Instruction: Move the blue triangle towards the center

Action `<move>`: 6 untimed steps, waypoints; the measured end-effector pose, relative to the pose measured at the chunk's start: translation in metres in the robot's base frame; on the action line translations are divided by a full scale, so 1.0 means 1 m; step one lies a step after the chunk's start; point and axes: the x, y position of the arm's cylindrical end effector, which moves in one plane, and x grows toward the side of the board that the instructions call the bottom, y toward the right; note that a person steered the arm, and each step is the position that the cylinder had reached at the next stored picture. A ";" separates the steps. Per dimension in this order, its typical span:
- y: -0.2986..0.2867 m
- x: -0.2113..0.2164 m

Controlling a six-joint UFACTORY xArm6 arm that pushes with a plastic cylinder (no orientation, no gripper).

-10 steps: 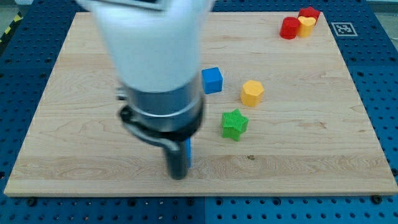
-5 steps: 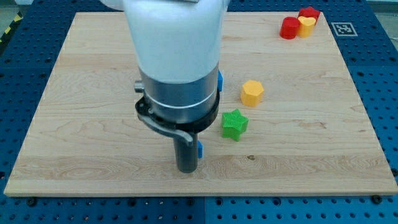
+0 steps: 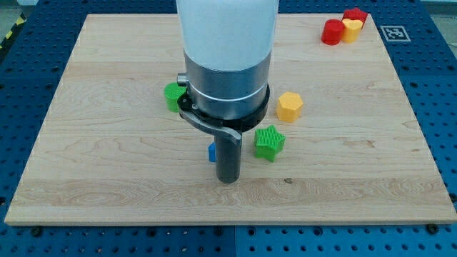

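Note:
The blue triangle (image 3: 212,152) shows only as a small blue sliver at the left side of the dark rod, below the board's middle; the rod hides the rest. My tip (image 3: 227,180) rests on the board just right of and below that sliver, touching or nearly touching it. The arm's white and grey body (image 3: 227,64) covers the middle of the board. The blue cube seen earlier is hidden behind the arm.
A green star (image 3: 269,142) lies just right of the rod. A yellow hexagon (image 3: 289,106) sits above it. A green block (image 3: 173,96) peeks out left of the arm. Two red blocks (image 3: 333,32) and a yellow one (image 3: 351,28) sit at the top right corner.
The arm and my tip have moved to the view's right. The blue sliver was on the rod's right side and is now on its left. The green block at left came into view; the blue cube got covered.

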 end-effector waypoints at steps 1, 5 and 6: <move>0.000 0.000; -0.001 -0.034; -0.002 -0.036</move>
